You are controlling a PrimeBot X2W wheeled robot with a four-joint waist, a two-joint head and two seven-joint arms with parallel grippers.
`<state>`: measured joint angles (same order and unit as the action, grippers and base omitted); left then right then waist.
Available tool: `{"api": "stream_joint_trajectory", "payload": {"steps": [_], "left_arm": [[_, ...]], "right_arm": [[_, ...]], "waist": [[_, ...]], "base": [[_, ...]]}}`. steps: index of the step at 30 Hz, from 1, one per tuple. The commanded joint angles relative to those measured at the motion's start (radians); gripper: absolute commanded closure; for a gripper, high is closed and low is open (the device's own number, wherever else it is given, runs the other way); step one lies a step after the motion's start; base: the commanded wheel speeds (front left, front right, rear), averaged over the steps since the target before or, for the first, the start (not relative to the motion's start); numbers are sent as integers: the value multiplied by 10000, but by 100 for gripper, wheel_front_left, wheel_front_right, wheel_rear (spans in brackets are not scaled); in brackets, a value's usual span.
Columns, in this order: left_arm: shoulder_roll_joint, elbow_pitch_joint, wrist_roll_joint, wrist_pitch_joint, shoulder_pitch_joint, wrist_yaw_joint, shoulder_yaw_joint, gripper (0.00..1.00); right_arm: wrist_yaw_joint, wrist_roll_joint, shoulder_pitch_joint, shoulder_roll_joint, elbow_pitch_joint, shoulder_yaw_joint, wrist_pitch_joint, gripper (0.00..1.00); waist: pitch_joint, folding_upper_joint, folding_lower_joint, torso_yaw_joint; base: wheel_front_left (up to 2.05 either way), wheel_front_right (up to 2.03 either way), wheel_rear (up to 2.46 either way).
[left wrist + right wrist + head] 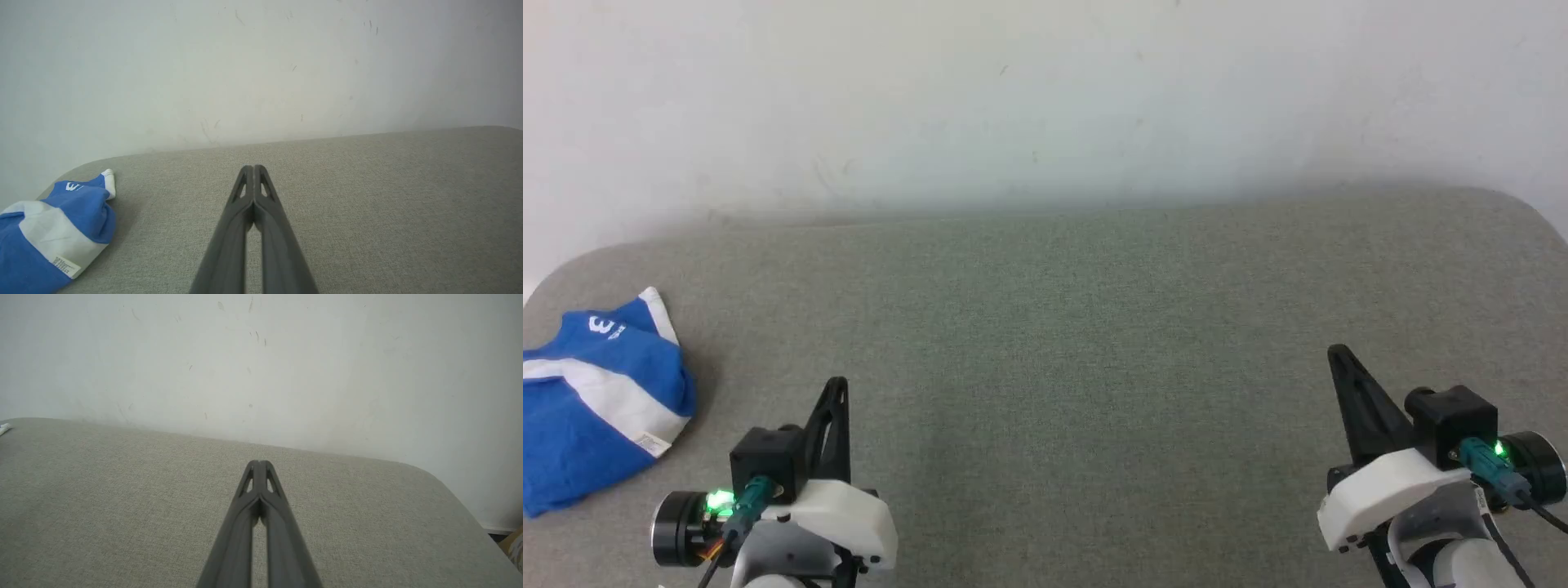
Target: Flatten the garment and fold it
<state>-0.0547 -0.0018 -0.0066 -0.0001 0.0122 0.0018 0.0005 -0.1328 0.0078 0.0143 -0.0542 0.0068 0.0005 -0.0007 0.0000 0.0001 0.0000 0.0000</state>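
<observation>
The garment (596,400) is a bright blue crumpled heap with a white stripe, a white "3" and a small care label. It lies at the far left of the grey cushioned surface (1078,327); the left wrist view has the garment (53,232) at its lower left. My left gripper (837,384) hovers to the right of it, apart from it, fingers pressed together and empty (254,168). My right gripper (1335,353) is far over on the right side, also shut and empty (259,462). A white tip of the garment (4,428) peeks in at the right wrist view's left edge.
A pale wall (1045,98) rises directly behind the surface. The surface has rounded corners at far left and far right (441,477). Past the right corner a bit of floor and a cardboard-coloured object (515,543) show.
</observation>
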Motion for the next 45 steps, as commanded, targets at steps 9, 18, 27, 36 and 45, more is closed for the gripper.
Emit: {"api": "stream_joint_trajectory", "payload": {"steps": [9, 18, 27, 36, 45], "left_arm": [[45, 18, 66, 1, -122, -18, -5, 100], [-2, -2, -2, -5, 3, 3, -2, 0], [-3, -20, 12, -166, -23, 199, -97, 0], [-36, -108, 41, -354, -83, 456, -252, 0], [-87, -166, 11, -542, -162, 741, -386, 0]], "right_arm": [[21, -78, -143, 40, -68, -5, 7, 100], [0, 3, 2, 0, 6, -4, -5, 0], [1, 127, -24, -3, -67, -162, -166, 0], [3, 354, -53, 0, -228, -263, -354, 0], [4, 473, -83, 4, -349, -367, -541, 0]], "waist": [[0, -1, 0, 0], [0, -1, 0, 0], [20, -1, 0, -3], [74, -1, 0, 50], [164, -1, 0, 368]], "base": [[0, 0, 0], [0, 0, 0], [0, 0, 0], [0, 0, 0], [0, 0, 0]]}}
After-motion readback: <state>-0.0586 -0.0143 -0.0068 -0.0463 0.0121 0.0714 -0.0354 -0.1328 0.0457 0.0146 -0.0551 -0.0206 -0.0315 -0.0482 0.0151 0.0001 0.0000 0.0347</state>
